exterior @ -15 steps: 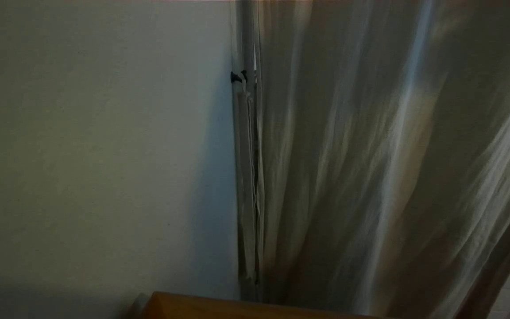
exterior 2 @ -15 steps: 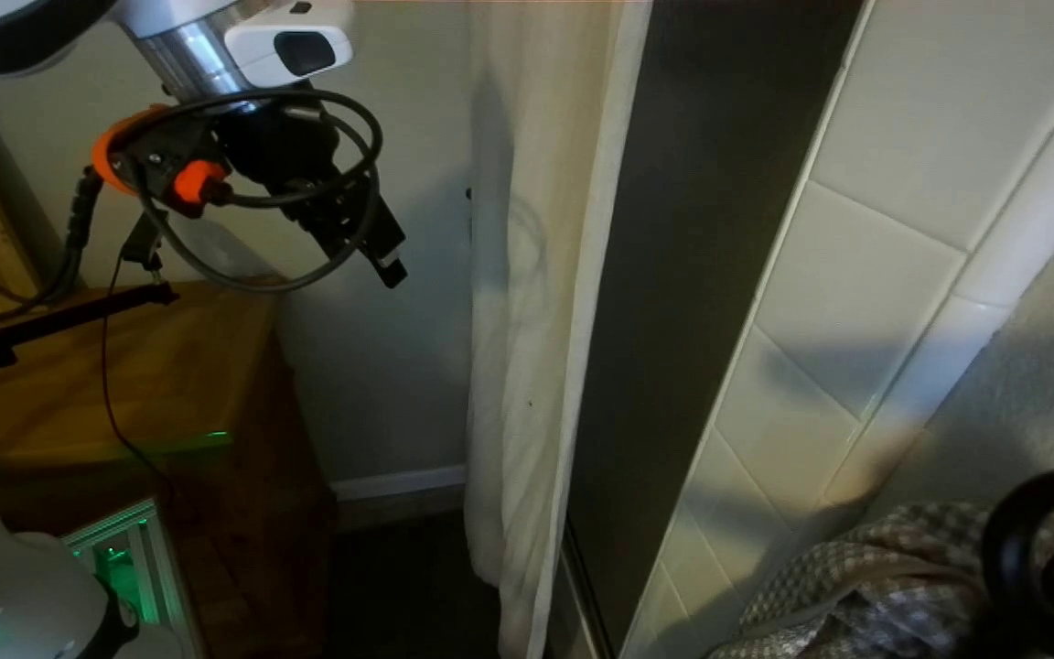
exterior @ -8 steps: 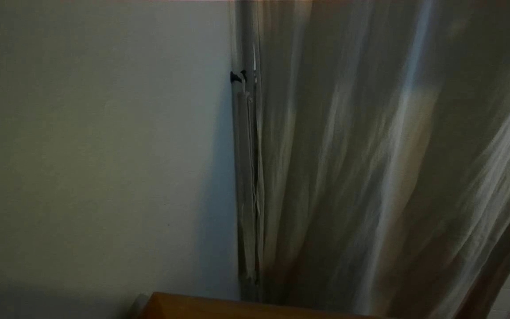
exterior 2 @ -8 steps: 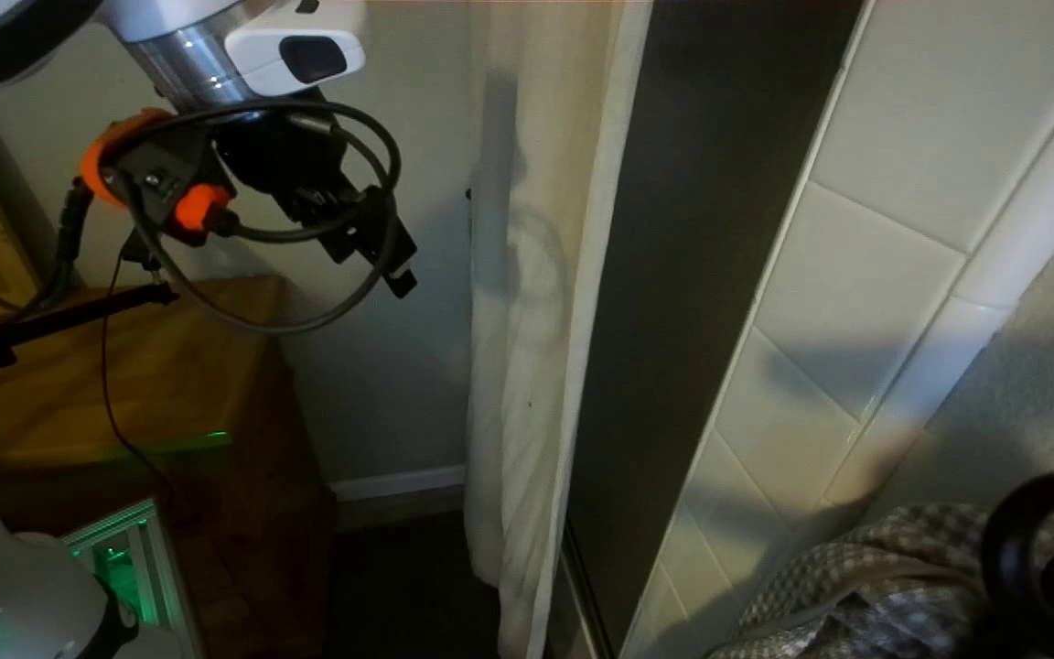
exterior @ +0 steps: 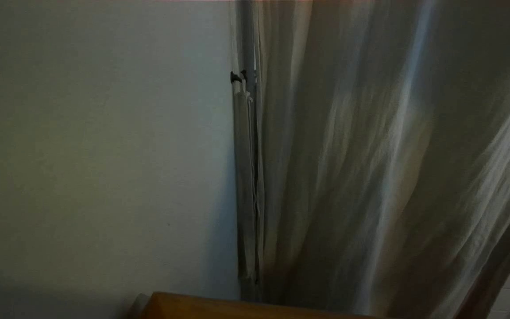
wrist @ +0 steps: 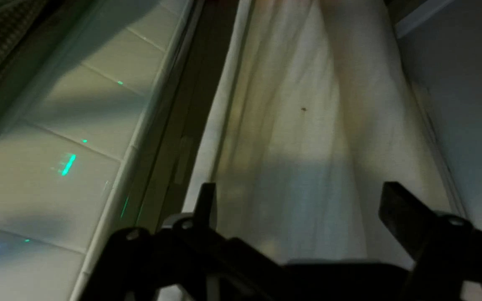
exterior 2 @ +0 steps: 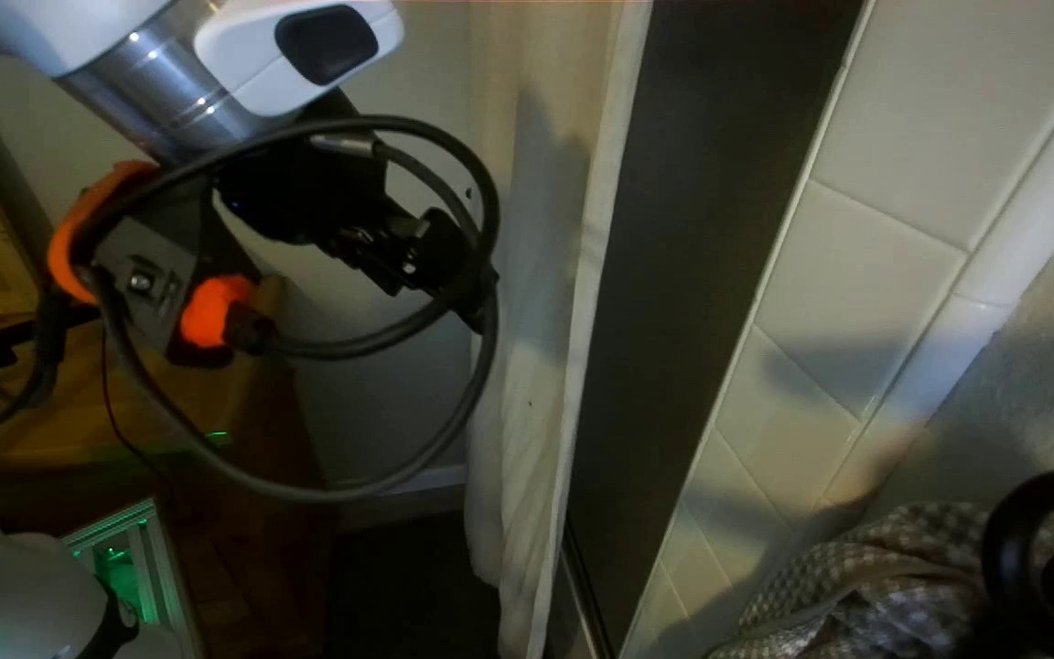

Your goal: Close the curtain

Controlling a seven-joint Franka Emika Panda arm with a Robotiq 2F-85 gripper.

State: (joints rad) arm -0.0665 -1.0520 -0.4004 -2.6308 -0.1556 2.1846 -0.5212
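The curtain is a tall pale sheet with soft vertical folds. It fills the right half of an exterior view and hangs as a narrow bunched strip in the middle of an exterior view. It also fills the middle of the wrist view, with a free edge on its left. My gripper is at the curtain's near side, its tips partly hidden behind a cable loop. In the wrist view my gripper is open, fingers wide apart, with curtain behind the gap. I cannot tell whether they touch it.
White tiles line the side beyond a dark gap past the curtain's edge. A patterned cloth and a black curled metal piece are at lower right. A wooden cabinet stands by the arm. A grey wall adjoins the curtain.
My arm and gripper have moved right and closer to the curtain in an exterior view, with the cable loop. Shadows on the curtain and wall shifted. The curtain shows no clear movement.
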